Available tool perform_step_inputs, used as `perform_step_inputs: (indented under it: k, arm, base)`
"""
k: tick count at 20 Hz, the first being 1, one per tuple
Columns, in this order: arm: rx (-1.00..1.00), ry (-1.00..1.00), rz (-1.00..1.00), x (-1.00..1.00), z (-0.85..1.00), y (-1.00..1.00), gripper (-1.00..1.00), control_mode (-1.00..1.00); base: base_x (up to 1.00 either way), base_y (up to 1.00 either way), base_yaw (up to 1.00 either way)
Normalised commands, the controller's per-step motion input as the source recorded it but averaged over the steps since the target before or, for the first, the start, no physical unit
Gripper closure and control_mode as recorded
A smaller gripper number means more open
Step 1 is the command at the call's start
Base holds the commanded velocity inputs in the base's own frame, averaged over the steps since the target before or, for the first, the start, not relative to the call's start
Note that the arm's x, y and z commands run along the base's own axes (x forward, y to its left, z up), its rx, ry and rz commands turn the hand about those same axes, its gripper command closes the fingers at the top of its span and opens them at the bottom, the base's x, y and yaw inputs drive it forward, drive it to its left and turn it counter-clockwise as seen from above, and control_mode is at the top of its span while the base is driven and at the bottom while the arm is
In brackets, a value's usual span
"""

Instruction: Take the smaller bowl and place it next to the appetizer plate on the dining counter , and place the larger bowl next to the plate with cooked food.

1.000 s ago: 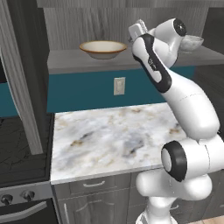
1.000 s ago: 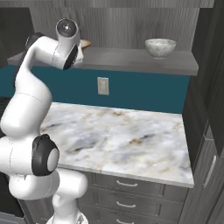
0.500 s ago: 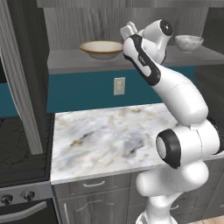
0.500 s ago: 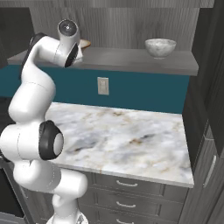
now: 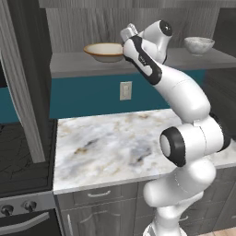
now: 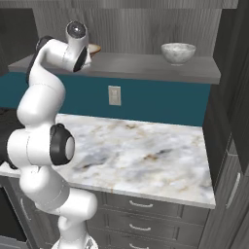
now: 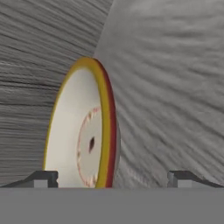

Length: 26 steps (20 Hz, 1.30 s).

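As pincer (image 7: 111,177) gapes, larger bowl (image 5: 104,51) upright

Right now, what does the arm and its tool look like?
The arm has glossy white rounded link shells with dark grey to black bands and round caps at the joints. No cables are visible. The tool ends in two small dark fingertips with lighter grey faces.
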Motion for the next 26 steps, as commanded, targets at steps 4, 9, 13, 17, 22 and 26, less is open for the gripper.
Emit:
perform_step_inputs:
  k: [4, 9, 13, 17, 22, 26]
  arm:
    - [0.03, 0.0, 0.04, 0.3, -0.08, 0.04, -1.0, -1.0]
    - [0.02, 0.0, 0.05, 0.34, -0.09, 0.0, -1.0, -1.0]
    - [0.02, 0.0, 0.03, 0.32, -0.12, 0.01, -1.0, -1.0]
    - [0.03, 0.0, 0.02, 0.29, -0.19, 0.02, -1.0, -1.0]
    - [0.02, 0.0, 0.01, 0.23, -0.24, 0.2, -1.0, -1.0]
    - [0.02, 0.0, 0.0, 0.17, -0.33, 0.36, -1.0, -1.0]
  base:
    - [0.0, 0.0, 0.0]
    - [0.0, 0.0, 0.0]
    - [0.0, 0.0, 0.0]
    - [0.0, 0.0, 0.0]
    - [0.0, 0.0, 0.0]
    - [0.0, 0.0, 0.0]
